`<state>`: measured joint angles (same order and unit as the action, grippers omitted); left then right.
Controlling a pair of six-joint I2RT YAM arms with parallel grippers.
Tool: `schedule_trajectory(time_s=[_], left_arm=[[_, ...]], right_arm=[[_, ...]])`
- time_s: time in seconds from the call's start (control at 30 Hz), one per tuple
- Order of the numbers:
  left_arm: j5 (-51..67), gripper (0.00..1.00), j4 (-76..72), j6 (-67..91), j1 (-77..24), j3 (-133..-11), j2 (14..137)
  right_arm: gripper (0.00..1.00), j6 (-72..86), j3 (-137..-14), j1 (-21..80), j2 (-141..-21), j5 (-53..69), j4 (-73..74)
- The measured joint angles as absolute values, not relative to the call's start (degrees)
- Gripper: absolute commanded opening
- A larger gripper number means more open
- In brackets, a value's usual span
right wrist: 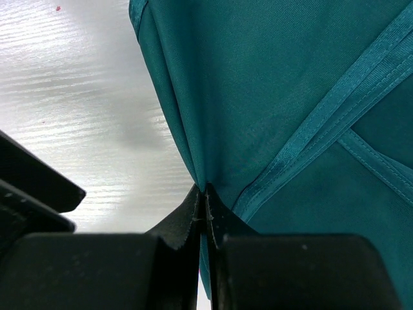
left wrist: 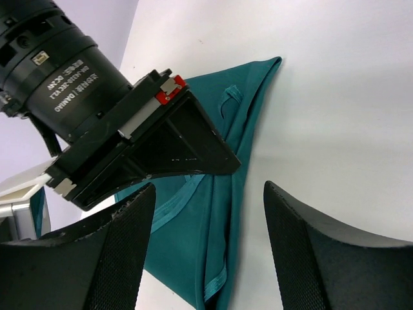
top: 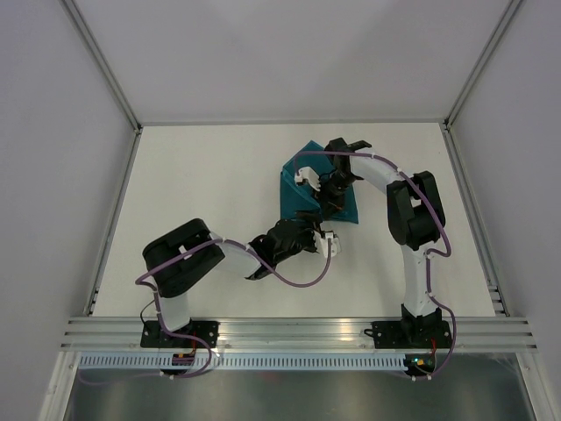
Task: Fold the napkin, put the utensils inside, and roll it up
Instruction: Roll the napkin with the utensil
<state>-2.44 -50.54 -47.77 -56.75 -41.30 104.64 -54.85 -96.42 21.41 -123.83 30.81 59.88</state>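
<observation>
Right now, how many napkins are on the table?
1: the teal napkin lies folded just right of the middle of the table, toward the far side, its edge pinched in the right jaws. The arms cover part of it; no second one shows.

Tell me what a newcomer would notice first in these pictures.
The teal napkin, gathered into a rough triangle, stands out against the white table, slightly right of centre. The right gripper is pinched shut on one of its folded edges. The left gripper hovers open at the napkin's near side, holding nothing.
</observation>
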Motion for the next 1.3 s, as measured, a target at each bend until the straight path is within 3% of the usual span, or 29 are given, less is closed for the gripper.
schedule_trajectory(time_s=[0.77, 1.17, 1.3], left_arm=[[-4.3, 0.82, -54.6, -56.5, -54.3, -44.3, 113.7], [-2.3, 0.71, -50.9, -56.6, -53.7, -45.7, 113.9], [-1.4, 0.54, -49.4, -56.6, -53.3, -46.8, 114.5]], right_arm=[[0.06, -54.8, -97.3, 21.2, -125.5, 30.8, 61.3], [0.06, -54.2, -98.3, 21.2, -125.9, 30.8, 61.6], [0.06, -54.0, -98.8, 21.2, -126.4, 30.8, 61.7]])
